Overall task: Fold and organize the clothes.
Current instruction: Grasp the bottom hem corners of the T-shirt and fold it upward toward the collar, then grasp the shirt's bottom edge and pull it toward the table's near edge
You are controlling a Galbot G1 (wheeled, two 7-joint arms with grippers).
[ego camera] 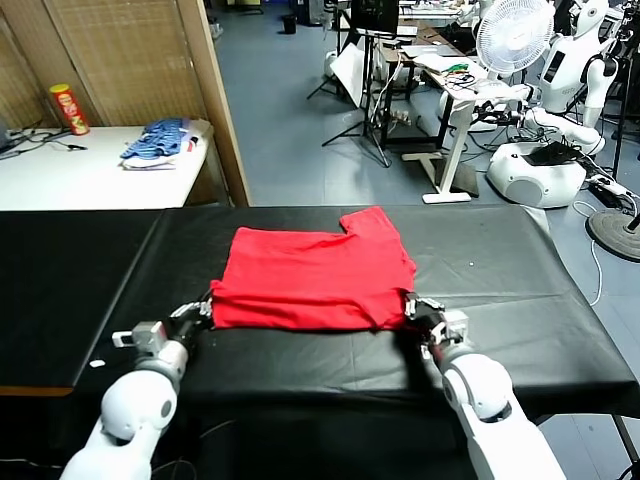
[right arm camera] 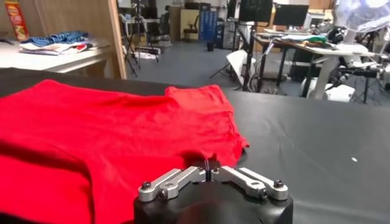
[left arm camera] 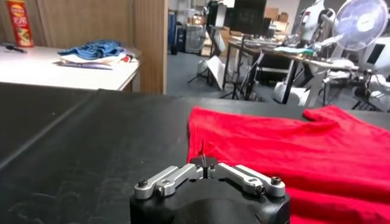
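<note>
You see a red T-shirt (ego camera: 312, 280) folded flat on the black table (ego camera: 500, 300). Your left gripper (ego camera: 203, 310) and right gripper (ego camera: 418, 305) sit at its near corners; whether they grip it is unclear.

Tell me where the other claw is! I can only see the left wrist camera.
Observer: The right claw is at the red T-shirt's near right corner. Your left claw is at the near left corner.
Operator: Is anything lying past the shirt on the right side?
Observer: Just a tiny white speck on the black table, apart from the shirt.
Operator: And behind my camera?
Observer: A small white scrap lies on the table beside the left arm, nearer the robot.
</note>
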